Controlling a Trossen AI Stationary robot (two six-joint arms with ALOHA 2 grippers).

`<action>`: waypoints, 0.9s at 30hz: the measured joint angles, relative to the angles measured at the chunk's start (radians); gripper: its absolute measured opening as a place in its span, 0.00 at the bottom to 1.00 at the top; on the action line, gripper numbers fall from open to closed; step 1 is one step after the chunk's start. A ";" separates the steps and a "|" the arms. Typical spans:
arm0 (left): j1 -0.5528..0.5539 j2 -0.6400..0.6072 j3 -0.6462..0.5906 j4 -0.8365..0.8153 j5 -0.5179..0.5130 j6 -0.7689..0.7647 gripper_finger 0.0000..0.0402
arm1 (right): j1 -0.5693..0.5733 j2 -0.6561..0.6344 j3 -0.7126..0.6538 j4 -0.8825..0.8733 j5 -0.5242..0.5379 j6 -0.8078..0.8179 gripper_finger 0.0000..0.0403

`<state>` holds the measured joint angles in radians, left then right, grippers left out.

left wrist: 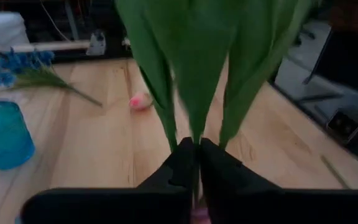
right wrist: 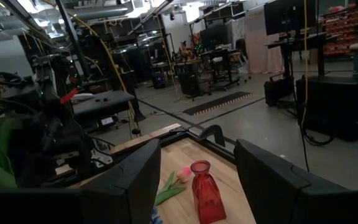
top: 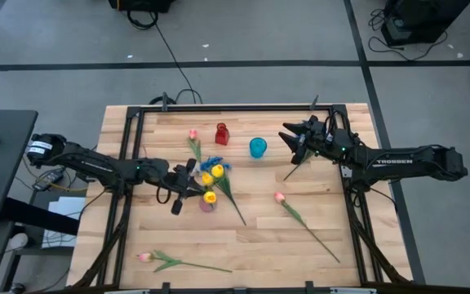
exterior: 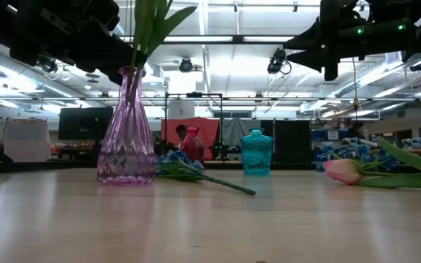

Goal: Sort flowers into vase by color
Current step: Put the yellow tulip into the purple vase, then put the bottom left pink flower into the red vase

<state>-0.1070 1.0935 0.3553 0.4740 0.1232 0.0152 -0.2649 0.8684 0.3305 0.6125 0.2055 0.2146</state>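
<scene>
1. Nearest the front edge of the surface (top: 259, 245), one pink tulip (top: 144, 256) lay unsorted at 7 o'clock from the purple vase (top: 206, 204). A second pink tulip (top: 280, 197) lay at 3 o'clock from it.
2. The left end effector (left wrist: 196, 163) hung just above the purple vase, clenched on a leafy stem (left wrist: 194, 93) whose foot met the vase mouth. Yellow tulips (top: 210, 196) clustered over the vase.
3. Step in hand, as judged: seating a yellow flower in the purple vase. The next move called for a release and a straight lift clear of the leaves, so that the vase stayed upright.
4. Blue blooms (top: 212, 163) lay at 12 o'clock from the purple vase. Farther off stood the red vase (top: 221, 134) and the teal vase (top: 257, 148), with a third pink tulip (top: 192, 134) at 9 o'clock from the red one.
5. The right end effector (top: 296, 135) waited at 3 o'clock from the teal vase, released and grasping nothing.
</scene>
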 joint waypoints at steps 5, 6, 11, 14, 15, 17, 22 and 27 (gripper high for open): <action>0.008 -0.024 -0.002 -0.036 0.000 0.003 0.24 | 0.000 0.000 0.000 0.000 0.000 0.000 0.54; 0.011 -0.035 -0.002 -0.050 -0.001 0.003 0.27 | 0.001 0.000 0.000 0.000 0.000 0.000 0.54; 0.029 -0.141 -0.004 -0.156 -0.003 0.012 0.31 | 0.001 0.000 0.000 0.000 -0.010 0.000 0.54; 0.029 -0.185 -0.004 -0.190 -0.004 0.027 0.31 | 0.001 0.000 0.000 0.002 -0.015 0.000 0.54; 0.029 -0.191 -0.004 -0.193 -0.003 0.027 0.31 | 0.001 0.000 0.000 0.003 -0.015 0.000 0.54; 0.029 -0.200 -0.004 -0.201 0.004 0.028 0.32 | 0.001 0.000 0.000 0.004 -0.015 0.000 0.54; 0.029 -0.227 -0.004 -0.205 0.022 0.031 0.32 | 0.001 0.000 0.000 0.008 -0.014 0.001 0.54; 0.029 -0.269 -0.004 -0.276 0.023 0.033 0.32 | 0.001 0.000 0.000 0.008 -0.014 0.000 0.54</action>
<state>-0.0776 0.8249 0.3511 0.1979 0.1463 0.0483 -0.2638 0.8684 0.3305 0.6205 0.1916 0.2151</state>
